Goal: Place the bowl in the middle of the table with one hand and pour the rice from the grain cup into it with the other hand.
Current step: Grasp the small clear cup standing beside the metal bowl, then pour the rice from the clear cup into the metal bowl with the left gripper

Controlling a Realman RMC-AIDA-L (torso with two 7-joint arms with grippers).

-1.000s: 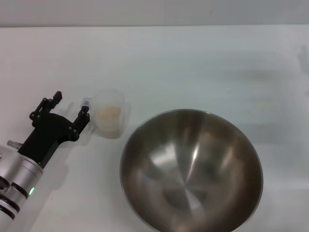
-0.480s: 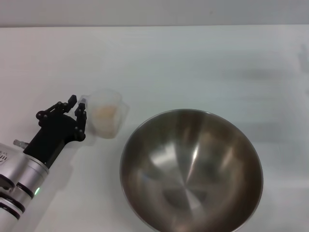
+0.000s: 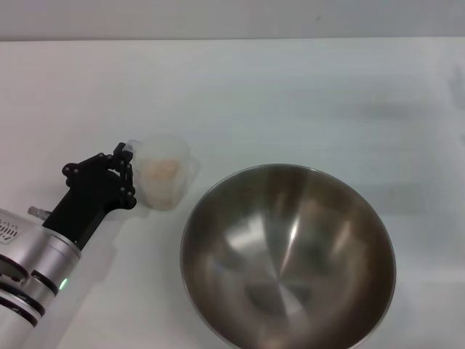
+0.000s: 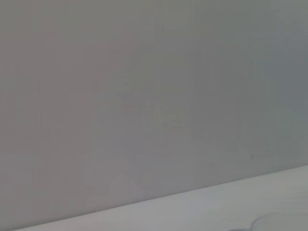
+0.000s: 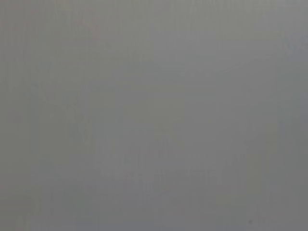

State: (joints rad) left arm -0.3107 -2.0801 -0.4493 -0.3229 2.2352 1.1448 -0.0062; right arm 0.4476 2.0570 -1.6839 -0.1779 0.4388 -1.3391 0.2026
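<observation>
One bowl [image 3: 288, 256] sits on the table [image 3: 290, 94] in the lower centre-right of the head view, its rim cut by the bottom edge of the frame; its brushed steel inside holds nothing. One grain cup [image 3: 163, 172] stands upright at left of centre, just beside the bowl's upper-left rim but apart from it. Inside the cup lies a single small heap of rice [image 3: 160, 171], pale beige.

One arm is in sight: the left arm, silver and black, enters from the lower left corner. The left gripper [image 3: 122, 163] reaches up and to the right, with its two fingers [image 3: 128, 178] drawn close together at the cup's left side, where the handle is. They appear pinched on the handle, with no gap visible between them.

The right gripper appears in no view. The left wrist view shows only a grey wall above a strip of white tabletop; the right wrist view shows plain grey.
</observation>
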